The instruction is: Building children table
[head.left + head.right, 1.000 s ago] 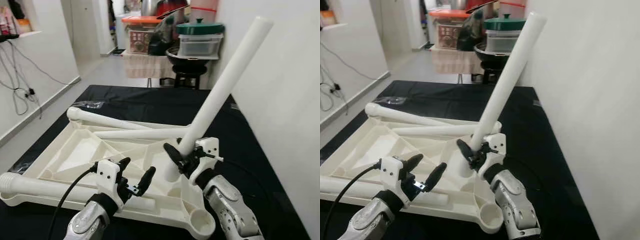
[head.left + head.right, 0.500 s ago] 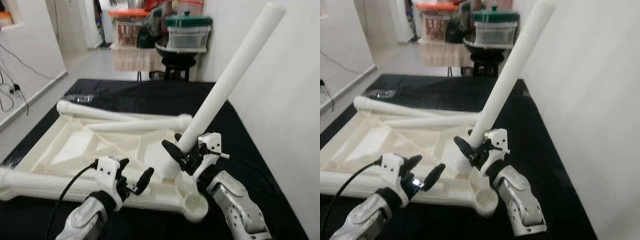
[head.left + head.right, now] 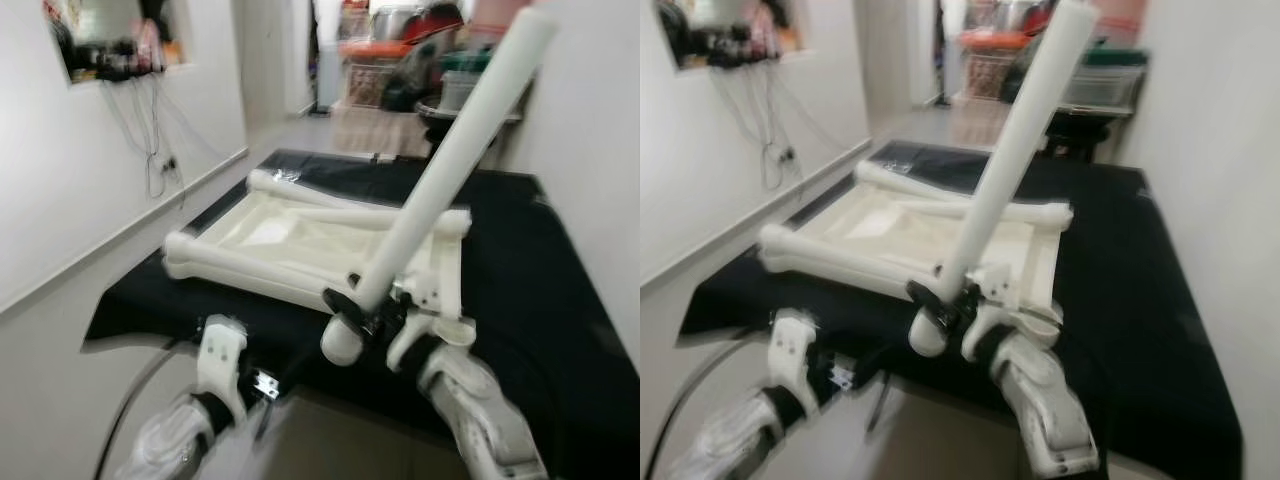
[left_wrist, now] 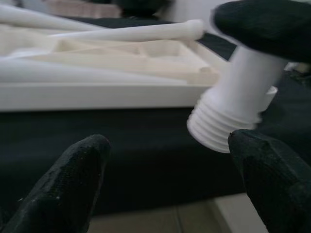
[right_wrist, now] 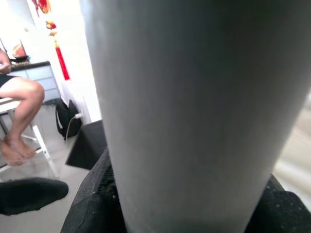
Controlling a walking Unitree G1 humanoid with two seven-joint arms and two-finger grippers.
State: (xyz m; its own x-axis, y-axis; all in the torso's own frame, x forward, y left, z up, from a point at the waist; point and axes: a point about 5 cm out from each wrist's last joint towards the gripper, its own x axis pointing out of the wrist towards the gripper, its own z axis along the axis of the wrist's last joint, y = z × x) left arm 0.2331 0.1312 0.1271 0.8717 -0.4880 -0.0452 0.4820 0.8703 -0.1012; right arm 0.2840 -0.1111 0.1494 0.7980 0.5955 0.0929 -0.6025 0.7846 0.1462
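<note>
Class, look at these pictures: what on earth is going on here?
A humanoid robot is putting together a child's table. Its right gripper is shut on a long white table leg, held tilted with the threaded end lowest, off the near edge of the black mat. The white tabletop lies upside down on the mat with other legs on it. The left gripper hangs open and empty, just below the threaded end.

White walls flank a pale floor, all blurred. Cables dangle upper left. Cluttered storage boxes sit top centre.
</note>
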